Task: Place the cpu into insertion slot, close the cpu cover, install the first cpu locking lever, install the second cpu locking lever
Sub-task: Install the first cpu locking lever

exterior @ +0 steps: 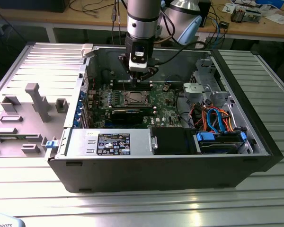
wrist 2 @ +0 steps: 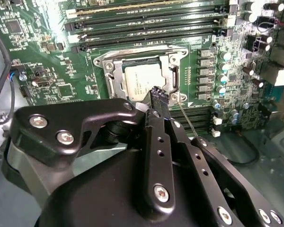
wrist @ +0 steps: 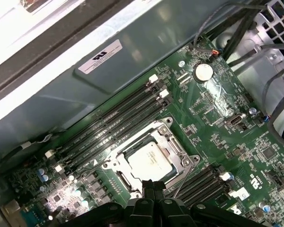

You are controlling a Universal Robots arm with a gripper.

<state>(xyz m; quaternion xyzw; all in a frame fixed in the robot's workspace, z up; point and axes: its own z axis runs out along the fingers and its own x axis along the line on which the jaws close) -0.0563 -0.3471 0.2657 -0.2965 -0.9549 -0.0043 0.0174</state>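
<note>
- Hanging from the grey robot arm (exterior: 143,19) over the far part of the open black computer case (exterior: 255,158), the black two-fingered gripper (exterior: 138,80) hovers just above the green motherboard (exterior: 166,101).
- In both wrist views its fingertips (wrist: 148,187) are pressed together, with nothing seen between them.
- In the second wrist view the gripper's tip (wrist 2: 157,93) lies at one edge of the small square silver-rimmed insertion slot (wrist 2: 103,59); whether it touches the metal I cannot tell.
- The flat square grey metallic cpu (wrist 2: 141,80) lies inside that slot, its face showing through the window of the square silver cpu cover (wrist 2: 114,78), which lies flat over it.
- A thin silver wire lever (wrist 2: 184,118) runs away from the slot's corner, just beside the fingertips.
- Long black memory slots (wrist: 118,125) lie beside the slot.
- The case rests on a ribbed metal table (exterior: 132,203); a grey moulded tray (exterior: 23,118) sits at the exterior view's left.
</note>
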